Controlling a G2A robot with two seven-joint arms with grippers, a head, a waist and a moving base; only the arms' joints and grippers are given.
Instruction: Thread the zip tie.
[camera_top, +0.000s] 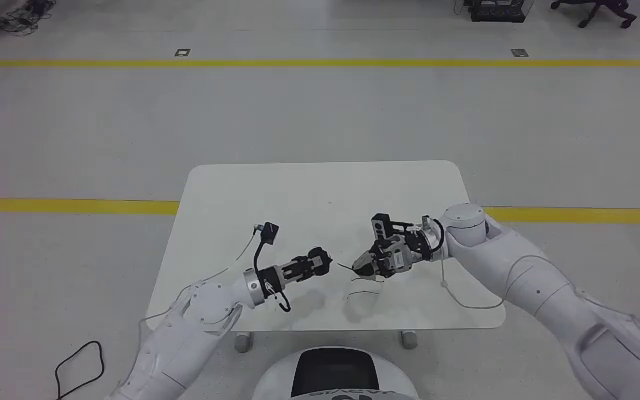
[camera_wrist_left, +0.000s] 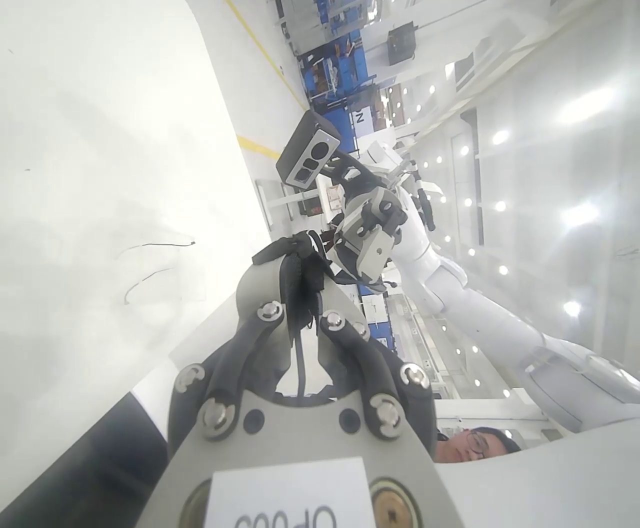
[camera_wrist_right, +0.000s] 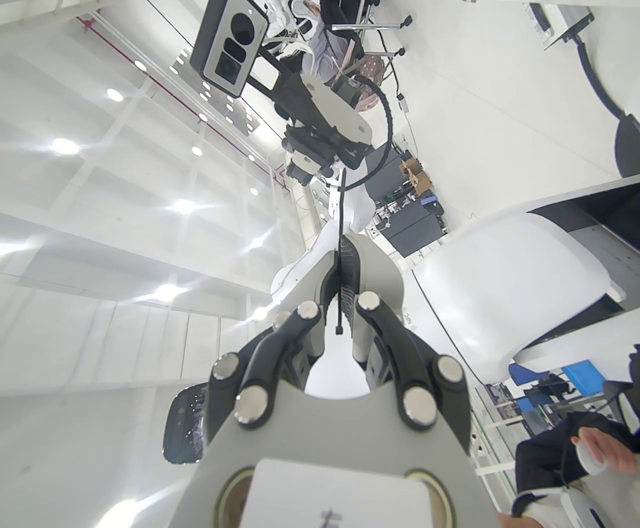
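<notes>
The right gripper (camera_top: 360, 267) is pinching the zip tie (camera_wrist_right: 342, 215) between jaws closed flat on it, with the small head poking out on the palm side. The strap is running left to right above the near part of the table (camera_top: 300, 200), straight across to just short of the left gripper (camera_top: 324, 262). Its jaws are also pressing together on a dark strand, by my guess a separate tie. The grippers are facing each other, nearly tip to tip. I'm counting more than one tie and two grippers. Two thin dark lines (camera_wrist_left: 155, 245) on the table look like more ties.
</notes>
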